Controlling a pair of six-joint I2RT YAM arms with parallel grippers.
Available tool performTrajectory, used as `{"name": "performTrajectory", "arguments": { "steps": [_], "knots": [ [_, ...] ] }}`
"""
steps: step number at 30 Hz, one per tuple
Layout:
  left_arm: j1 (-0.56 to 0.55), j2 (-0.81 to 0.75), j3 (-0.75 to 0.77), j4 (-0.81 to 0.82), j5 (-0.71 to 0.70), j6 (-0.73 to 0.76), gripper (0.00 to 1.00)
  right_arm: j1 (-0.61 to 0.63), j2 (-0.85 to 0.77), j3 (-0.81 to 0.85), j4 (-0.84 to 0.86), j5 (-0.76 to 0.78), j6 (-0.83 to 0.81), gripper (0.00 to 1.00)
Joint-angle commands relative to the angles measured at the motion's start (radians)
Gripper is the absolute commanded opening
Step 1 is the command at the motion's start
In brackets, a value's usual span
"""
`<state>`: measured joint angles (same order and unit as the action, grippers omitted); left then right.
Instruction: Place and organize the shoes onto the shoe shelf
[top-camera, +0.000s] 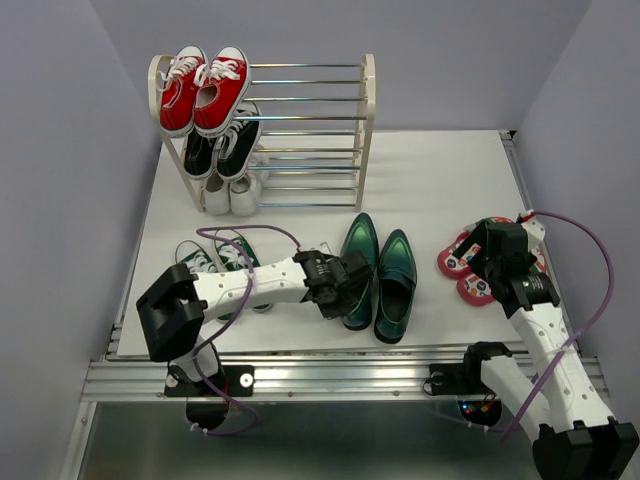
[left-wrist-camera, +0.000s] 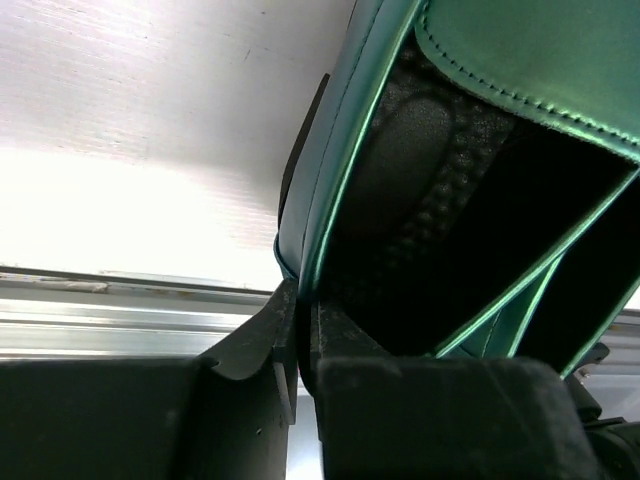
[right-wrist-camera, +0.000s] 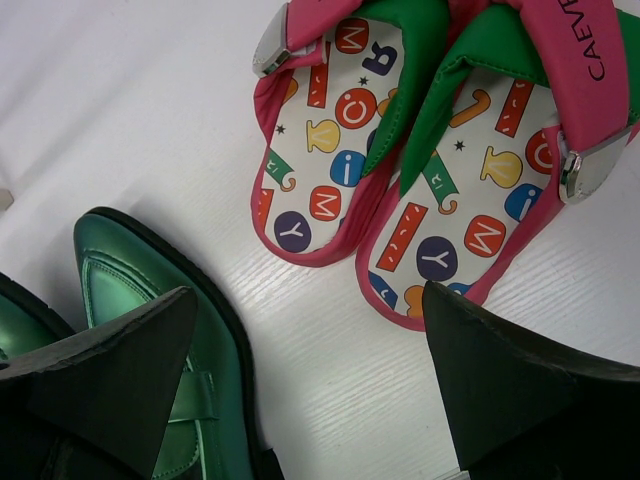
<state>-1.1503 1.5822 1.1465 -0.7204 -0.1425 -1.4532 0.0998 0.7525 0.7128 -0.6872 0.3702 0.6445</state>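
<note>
Pinched almost shut, the left pincer (top-camera: 349, 286) grips the side wall of the left shoe (top-camera: 360, 248) of the dark green glossy loafers (top-camera: 396, 280), near its heel opening. In the left wrist view the pincer (left-wrist-camera: 297, 305) has that thin rim caught between its black fingers (left-wrist-camera: 240, 355). Both loafers lie side by side on the white tabletop (top-camera: 430, 180), near the front edge and about the middle, toes pointing away. The right pincer (right-wrist-camera: 308, 293) is spread wide and holds nothing. It hovers over the near ends of the red-strapped flip-flops with colourful printed footbeds (right-wrist-camera: 340, 150), which lie together at the right of the tabletop. The small green canvas sneakers with white laces and toes (top-camera: 215, 258) sit at the near left, partly hidden under the left arm. The cream-sided shoe shelf with thin chrome rods (top-camera: 368, 100) stands at the far left. On its left half it carries red canvas sneakers (top-camera: 205, 88) on top, black sneakers (top-camera: 225, 148) below them and white shoes (top-camera: 232, 192) lowest.
</note>
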Motion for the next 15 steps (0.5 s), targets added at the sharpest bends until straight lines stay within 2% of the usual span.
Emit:
{"name": "performTrajectory", "arguments": {
  "steps": [1, 5, 8, 15],
  "knots": [
    [-0.025, 0.001, 0.064, -0.050, -0.094, 0.027, 0.00, 0.006, 0.001, 0.016, 0.044, 0.010, 0.001, 1.00],
    [-0.035, 0.036, 0.157, -0.209, -0.149, 0.051, 0.00, 0.006, 0.018, 0.016, 0.046, 0.009, 0.000, 1.00],
    [-0.038, 0.032, 0.196, -0.267, -0.190, 0.057, 0.00, 0.006, 0.025, 0.016, 0.046, 0.009, -0.002, 1.00],
    [-0.038, -0.059, 0.145, -0.304, -0.233, 0.039, 0.00, 0.006, 0.041, 0.020, 0.044, 0.010, -0.011, 1.00]
  ]
}}
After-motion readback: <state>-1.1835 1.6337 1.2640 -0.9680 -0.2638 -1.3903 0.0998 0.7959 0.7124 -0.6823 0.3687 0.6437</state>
